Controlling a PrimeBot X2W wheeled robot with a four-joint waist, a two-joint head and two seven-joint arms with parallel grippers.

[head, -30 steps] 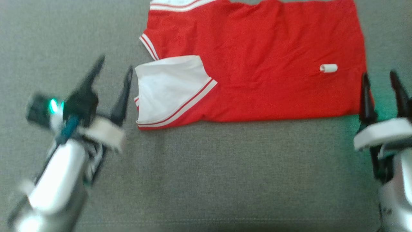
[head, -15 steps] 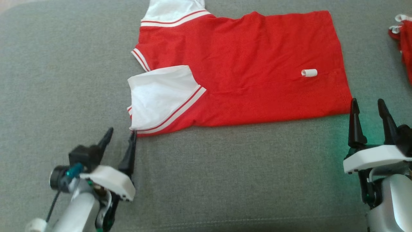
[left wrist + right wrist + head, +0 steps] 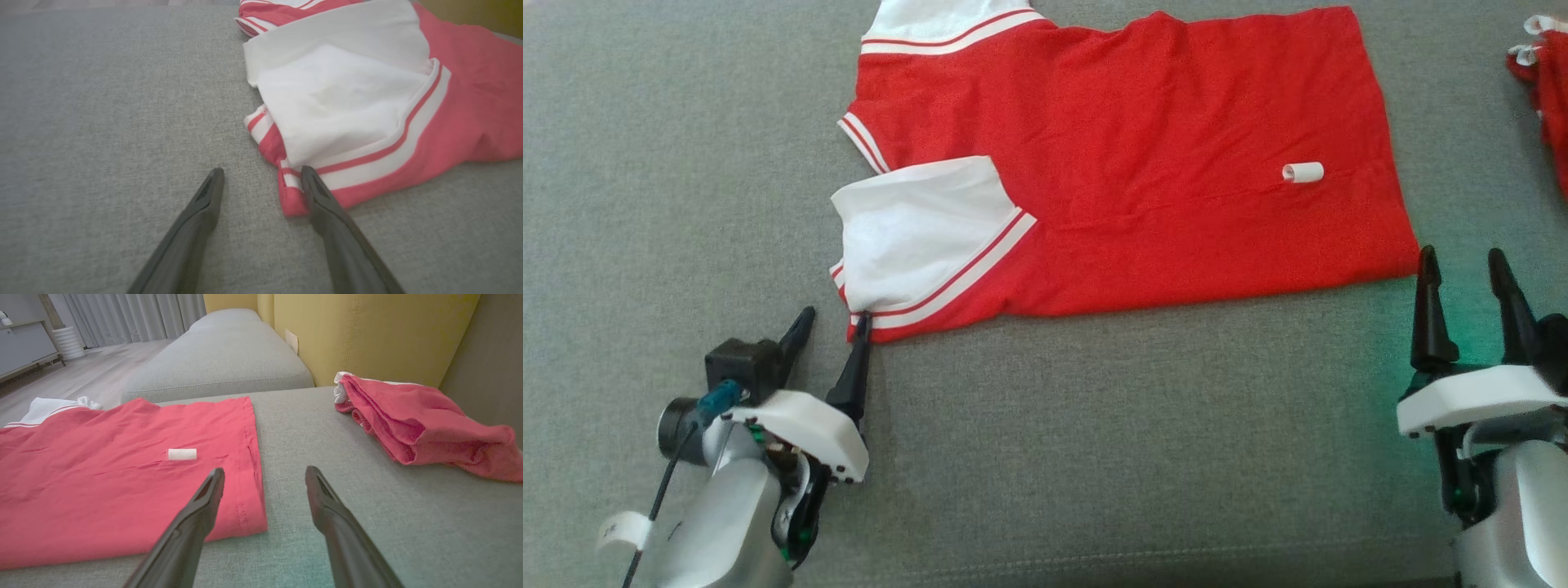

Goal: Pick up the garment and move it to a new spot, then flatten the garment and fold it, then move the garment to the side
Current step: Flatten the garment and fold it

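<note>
The garment (image 3: 1143,155) is a red shirt with white sleeves and red-and-white striped trim, lying flat and folded lengthwise on the grey cushion (image 3: 1094,457); a small white tag (image 3: 1303,172) sits on it. My left gripper (image 3: 832,327) is open at the shirt's near left corner, its right fingertip touching the striped sleeve edge (image 3: 292,192). My right gripper (image 3: 1462,265) is open just off the shirt's near right corner (image 3: 255,522), with nothing between its fingers. In the wrist views the left gripper (image 3: 261,175) and right gripper (image 3: 264,473) both show spread fingers.
A second red garment (image 3: 421,424) lies bunched at the far right (image 3: 1543,90) of the cushion. A yellow backrest (image 3: 367,330) rises behind it. Another grey cushion (image 3: 220,355) lies beyond the shirt, then wood floor and curtains. Bare cushion stretches in front of the shirt.
The head camera has shifted. My left gripper pulled back from beside the white sleeve to the shirt's near left corner. My right gripper also drew back toward me. Both stay open.
</note>
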